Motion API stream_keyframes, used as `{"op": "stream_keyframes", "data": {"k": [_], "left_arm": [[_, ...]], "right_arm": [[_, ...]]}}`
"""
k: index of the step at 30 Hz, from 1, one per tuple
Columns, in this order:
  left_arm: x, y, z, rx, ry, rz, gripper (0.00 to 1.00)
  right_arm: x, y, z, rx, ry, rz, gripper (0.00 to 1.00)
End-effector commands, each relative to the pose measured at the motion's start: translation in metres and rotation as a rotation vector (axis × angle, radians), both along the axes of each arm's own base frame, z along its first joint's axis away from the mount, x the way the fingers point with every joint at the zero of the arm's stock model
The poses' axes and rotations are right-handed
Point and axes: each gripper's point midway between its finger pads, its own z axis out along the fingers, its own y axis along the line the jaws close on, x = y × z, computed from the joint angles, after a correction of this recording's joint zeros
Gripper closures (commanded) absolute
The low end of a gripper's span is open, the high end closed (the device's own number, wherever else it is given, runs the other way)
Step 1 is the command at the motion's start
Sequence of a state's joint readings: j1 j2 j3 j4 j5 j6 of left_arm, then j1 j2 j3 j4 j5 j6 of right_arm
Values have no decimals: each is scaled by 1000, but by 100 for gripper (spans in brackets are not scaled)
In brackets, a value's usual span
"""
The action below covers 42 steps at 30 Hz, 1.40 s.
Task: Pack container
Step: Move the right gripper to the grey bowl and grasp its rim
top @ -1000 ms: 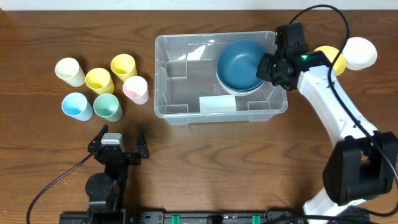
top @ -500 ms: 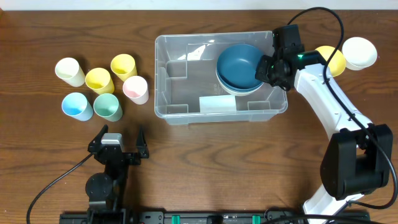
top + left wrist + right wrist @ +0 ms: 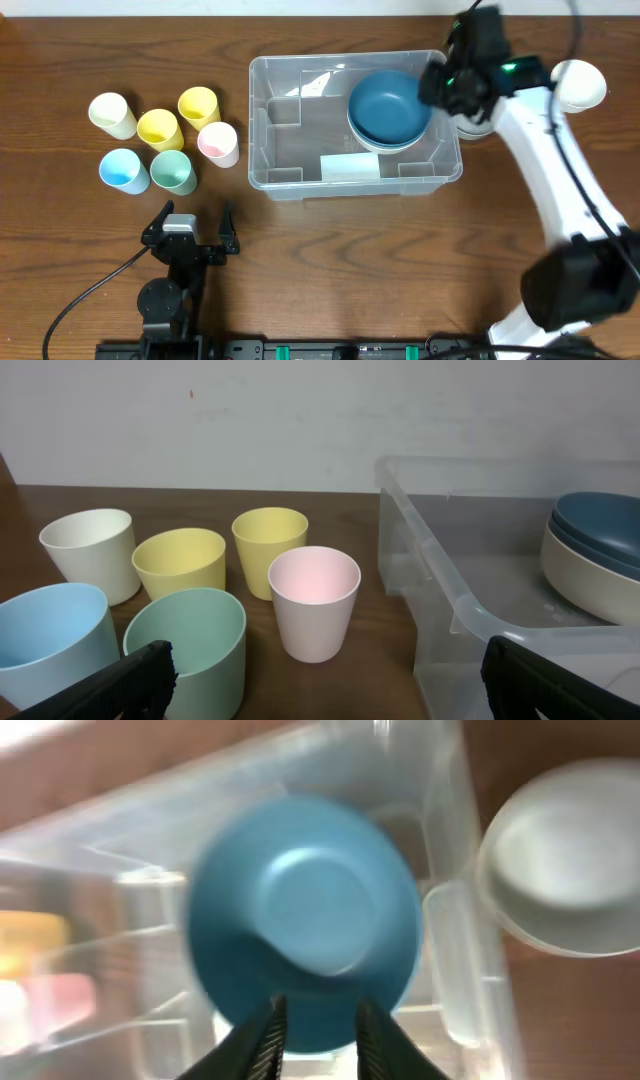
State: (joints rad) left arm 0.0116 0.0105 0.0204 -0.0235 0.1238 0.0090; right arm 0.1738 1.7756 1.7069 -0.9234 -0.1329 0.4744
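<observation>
1. The container (image 3: 262, 120), a clear bin, stands at upper centre of the overhead view on the wooden table (image 3: 400, 260). A pale label (image 3: 350, 167) lies on its base.
2. A blue bowl (image 3: 388, 103) sits in the container's right end, stacked on a cream bowl (image 3: 580, 575).
3. The right gripper (image 3: 447, 82) hangs over the container's upper right corner. The blurred wrist view shows its jaws slightly apart, with nothing between them.
4. The left gripper (image 3: 190, 224), at lower left, has its jaws spread wide and empty, well apart from the container.
5. Six cups stand left of the container, with the pink cup (image 3: 218, 143) nearest it.
6. A white bowl (image 3: 578, 84) rests on the table at the upper right.
</observation>
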Motion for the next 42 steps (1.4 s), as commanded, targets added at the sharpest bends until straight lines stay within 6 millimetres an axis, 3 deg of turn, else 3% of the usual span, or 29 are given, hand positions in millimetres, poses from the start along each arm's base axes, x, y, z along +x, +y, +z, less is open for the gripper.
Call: {"op": "stream_keyframes", "data": {"k": [1, 4, 7, 13, 19, 22, 26, 29, 38, 42], "left_arm": [[-1, -1, -16, 15, 47, -11, 2], [-1, -1, -16, 15, 47, -11, 2], [-1, -1, -16, 15, 47, -11, 2], [-1, -1, -16, 15, 47, -11, 2], [-1, -1, -16, 15, 47, -11, 2], [-1, -1, -16, 15, 47, -11, 2], [-1, -1, -16, 15, 47, -11, 2], [-1, -1, -16, 15, 47, -11, 2], [-1, -1, -16, 15, 47, -11, 2], [-1, -1, -16, 15, 47, -11, 2]], "right_arm": [[-4, -39, 64, 0, -130, -59, 71], [-12, -80, 70, -9, -120, -148, 66], [-16, -120, 61, -16, -82, -239, 64], [-3, -156, 25, -44, -8, -300, 63], [11, -165, -44, -44, 157, -370, 65], [11, -165, -86, -34, 265, -388, 67], [8, -164, -125, -28, 363, -397, 69], [8, -164, -139, -28, 392, -398, 69], [8, -170, -148, -64, 392, -413, 68], [3, -169, -166, -62, 403, -411, 68]]}}
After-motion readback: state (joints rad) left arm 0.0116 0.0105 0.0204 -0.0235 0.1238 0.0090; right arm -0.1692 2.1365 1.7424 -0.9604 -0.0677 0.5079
